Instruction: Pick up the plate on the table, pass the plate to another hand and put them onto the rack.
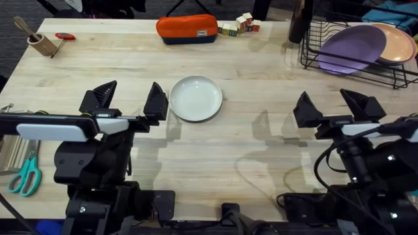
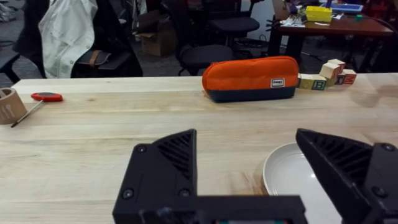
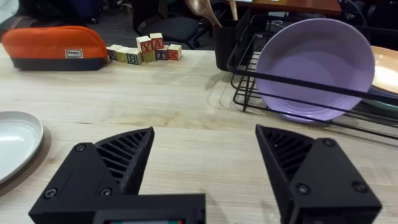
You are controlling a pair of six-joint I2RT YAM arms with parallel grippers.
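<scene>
Left end effector [image 1: 127, 99] spread wide, fingers well above the table, lining up the pick; right end effector [image 1: 338, 106] wide, waiting.

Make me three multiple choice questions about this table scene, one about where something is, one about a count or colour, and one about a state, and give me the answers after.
1. Where is the plate?
A. flat on the table, beside the left claw
B. standing in the rack
C. held in the right claw

2. How many plates stand in the rack?
A. none
B. two
C. four

3. How do both claws stand?
A. both shut on the plate
B. one open, one shut
C. both open, holding nothing

Answers: 
1 A, the overhead view shows it lying on the wood next to the left claw's inner finger. 
2 B, a purple plate and a peach plate lean there. 
3 C, each claw's fingers are spread with only bare table between them.
</scene>
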